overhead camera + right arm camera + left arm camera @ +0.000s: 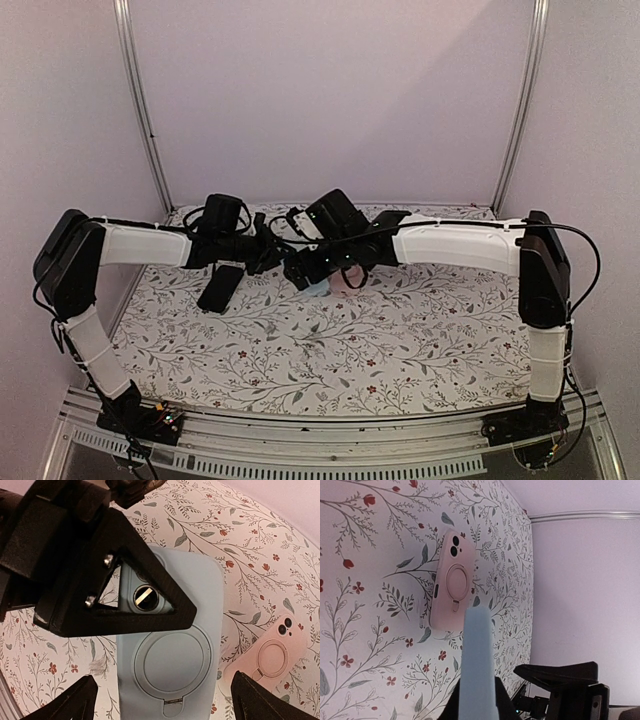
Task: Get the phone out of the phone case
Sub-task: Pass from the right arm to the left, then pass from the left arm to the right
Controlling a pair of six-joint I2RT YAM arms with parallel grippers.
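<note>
Blue case [170, 645] pinched in left gripper [272, 255], long side pointing into the wide-open, empty right gripper [160, 705] (right beside it).

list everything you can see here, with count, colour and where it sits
light blue silicone phone case: 1, light blue, held up over the cloth's middle
pink silicone phone case with a ring stand: 1, pink, flat on the cloth, back up, beside the blue one
black slab phone: 1, black, on the cloth under the left arm
floral tablecloth: 1, white with red and grey sprigs, covering the table
left claw: 1, black, shut on the blue case
right claw: 1, black, open, fingers either side of the blue case
</note>
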